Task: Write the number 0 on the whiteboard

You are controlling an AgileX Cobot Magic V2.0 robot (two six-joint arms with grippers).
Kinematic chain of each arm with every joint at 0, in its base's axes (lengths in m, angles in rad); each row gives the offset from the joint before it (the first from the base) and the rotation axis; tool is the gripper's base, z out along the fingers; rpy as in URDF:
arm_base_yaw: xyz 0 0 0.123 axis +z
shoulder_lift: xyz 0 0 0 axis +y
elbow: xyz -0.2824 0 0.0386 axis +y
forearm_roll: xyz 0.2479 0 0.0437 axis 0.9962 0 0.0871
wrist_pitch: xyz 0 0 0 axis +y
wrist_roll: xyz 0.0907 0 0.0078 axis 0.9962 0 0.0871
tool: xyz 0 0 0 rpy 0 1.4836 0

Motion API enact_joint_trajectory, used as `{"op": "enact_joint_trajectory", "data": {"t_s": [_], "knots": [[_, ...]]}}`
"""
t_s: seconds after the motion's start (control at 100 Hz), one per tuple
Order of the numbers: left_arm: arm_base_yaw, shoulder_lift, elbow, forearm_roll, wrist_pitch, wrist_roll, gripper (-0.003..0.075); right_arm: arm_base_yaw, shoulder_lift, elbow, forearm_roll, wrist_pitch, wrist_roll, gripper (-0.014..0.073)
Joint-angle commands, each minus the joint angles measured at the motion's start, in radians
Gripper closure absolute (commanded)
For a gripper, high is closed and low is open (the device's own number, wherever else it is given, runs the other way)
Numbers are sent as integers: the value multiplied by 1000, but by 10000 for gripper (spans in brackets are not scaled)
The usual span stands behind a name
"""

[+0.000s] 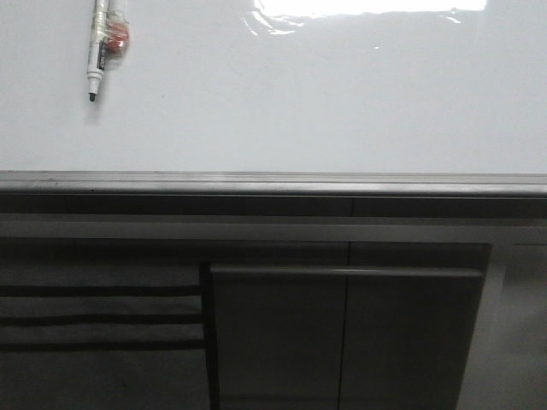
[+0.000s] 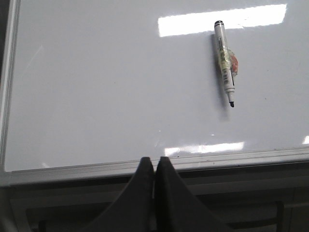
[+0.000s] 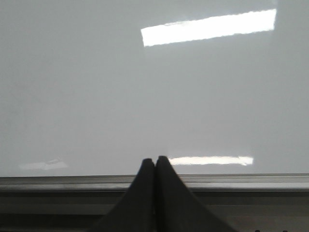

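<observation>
On the whiteboard (image 1: 299,94), toward its far left, lies an uncapped marker pen (image 1: 100,47); no written digit shows. Both the left gripper (image 2: 154,166) and right gripper (image 3: 155,164) have clenched, empty jaws near the grey rim.

Left gripper (image 2: 154,162) fingers pressed together, empty; right gripper (image 3: 155,162) likewise.

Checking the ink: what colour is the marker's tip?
Black, on the marker lying on the whiteboard; clearest in the left wrist view.
</observation>
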Motion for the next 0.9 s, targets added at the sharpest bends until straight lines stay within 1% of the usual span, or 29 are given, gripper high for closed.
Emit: {"op": "enact_joint_trajectory", "data": {"t_s": [0.0, 0.76, 0.89], "knots": [[3, -25, 26, -8, -85, -10, 741, 2, -17, 14, -7, -80, -4, 662], [3, -25, 26, -8, -85, -10, 740, 2, -17, 14, -7, -81, -4, 662], [3, -25, 26, -8, -106, -10, 741, 2, -17, 14, -7, -93, -4, 662]]}}
